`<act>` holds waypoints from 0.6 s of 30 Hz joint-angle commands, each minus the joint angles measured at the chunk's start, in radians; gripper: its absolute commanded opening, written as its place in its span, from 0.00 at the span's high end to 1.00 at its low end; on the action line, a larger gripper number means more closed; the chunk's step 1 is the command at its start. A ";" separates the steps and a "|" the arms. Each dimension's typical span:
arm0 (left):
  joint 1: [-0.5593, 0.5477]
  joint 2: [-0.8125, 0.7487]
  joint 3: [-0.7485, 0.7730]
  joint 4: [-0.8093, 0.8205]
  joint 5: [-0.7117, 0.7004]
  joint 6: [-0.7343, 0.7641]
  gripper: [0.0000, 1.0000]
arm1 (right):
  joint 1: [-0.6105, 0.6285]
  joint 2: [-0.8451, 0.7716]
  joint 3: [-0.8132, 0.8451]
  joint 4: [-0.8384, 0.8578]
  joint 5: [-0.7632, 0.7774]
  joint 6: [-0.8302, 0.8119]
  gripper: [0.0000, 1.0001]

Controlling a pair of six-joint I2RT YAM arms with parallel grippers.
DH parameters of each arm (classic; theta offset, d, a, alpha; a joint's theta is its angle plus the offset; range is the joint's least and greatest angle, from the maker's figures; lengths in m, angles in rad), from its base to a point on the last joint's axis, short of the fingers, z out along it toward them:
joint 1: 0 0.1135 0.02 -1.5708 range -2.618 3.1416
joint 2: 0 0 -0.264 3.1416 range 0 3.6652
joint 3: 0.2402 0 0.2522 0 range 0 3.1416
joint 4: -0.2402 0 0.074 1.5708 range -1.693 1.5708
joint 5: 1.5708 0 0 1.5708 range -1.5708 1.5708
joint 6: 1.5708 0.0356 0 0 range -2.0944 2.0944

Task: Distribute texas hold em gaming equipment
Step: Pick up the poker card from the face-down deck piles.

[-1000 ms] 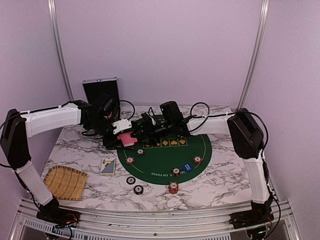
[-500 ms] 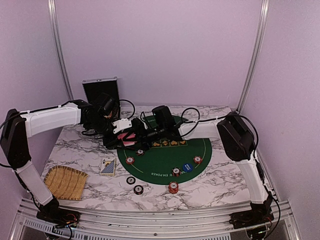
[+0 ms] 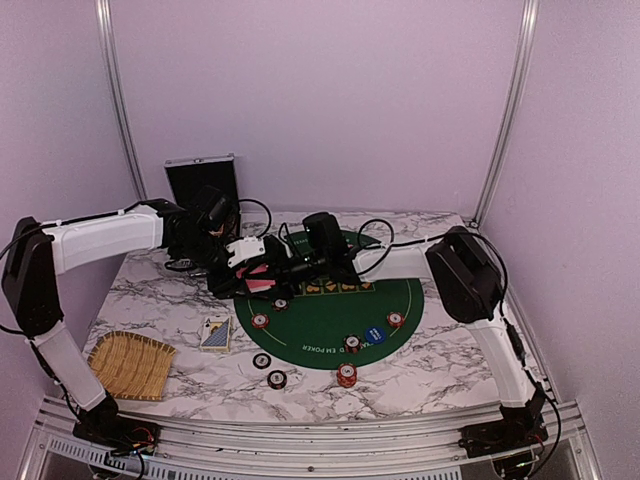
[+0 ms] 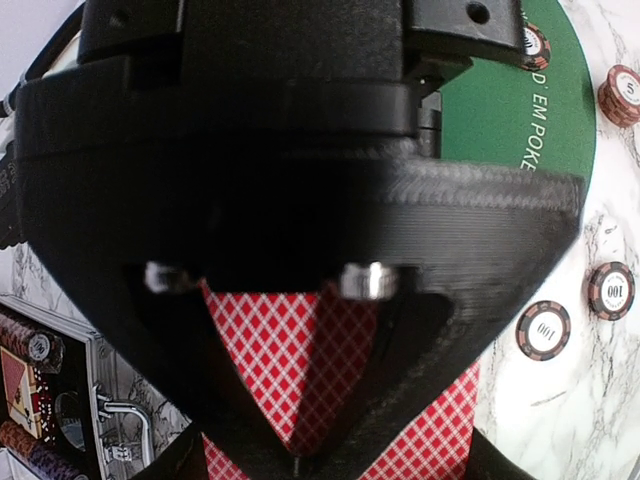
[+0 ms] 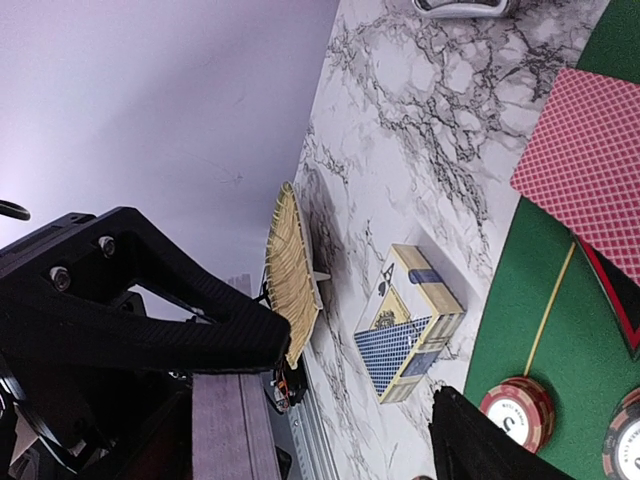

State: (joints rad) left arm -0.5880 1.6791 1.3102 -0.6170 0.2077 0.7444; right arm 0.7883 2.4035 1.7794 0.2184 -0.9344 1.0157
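My left gripper (image 3: 250,262) is shut on a stack of red-backed playing cards (image 3: 257,283) at the far left edge of the green poker mat (image 3: 330,325). In the left wrist view the cards (image 4: 265,350) sit between the closed fingers of that gripper (image 4: 295,455). My right gripper (image 3: 284,264) is open and empty, right beside the cards; its wrist view shows them (image 5: 590,180) at the lower left. Several red and dark chips (image 3: 346,375) and the blue dealer button (image 3: 375,335) lie on and around the mat.
A blue card box (image 3: 215,333) lies left of the mat, also in the right wrist view (image 5: 410,320). The woven straw tray (image 3: 130,365) sits at the front left. The silver case (image 3: 202,180) stands open at the back left, with chips inside (image 4: 40,380).
My right arm has swung left, bringing its open gripper up against the cards in my left gripper. The left arm has barely moved.
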 commanded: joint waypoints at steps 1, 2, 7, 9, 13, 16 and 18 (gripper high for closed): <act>-0.006 0.014 0.020 0.001 -0.004 0.012 1.00 | 0.005 0.028 0.045 0.035 -0.008 0.018 0.21; -0.006 0.014 0.022 0.001 -0.004 0.011 1.00 | 0.005 0.033 0.046 0.030 -0.006 0.016 0.21; -0.007 0.010 0.028 0.001 -0.006 0.010 1.00 | -0.010 0.052 0.050 -0.030 0.020 -0.011 0.24; -0.007 0.006 0.025 0.001 -0.009 0.013 1.00 | -0.016 0.043 0.039 -0.065 0.041 -0.036 0.27; -0.007 0.002 0.020 0.000 -0.019 0.022 1.00 | -0.028 0.021 0.009 -0.111 0.053 -0.080 0.33; -0.007 0.000 0.014 0.001 -0.029 0.024 1.00 | -0.034 -0.004 -0.019 -0.123 0.058 -0.101 0.37; -0.007 -0.002 0.012 0.002 -0.030 0.026 1.00 | -0.038 -0.021 -0.034 -0.129 0.060 -0.111 0.39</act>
State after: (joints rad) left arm -0.5911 1.6981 1.3098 -0.6273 0.1730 0.7540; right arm 0.7731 2.4165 1.7878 0.1905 -0.9272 0.9581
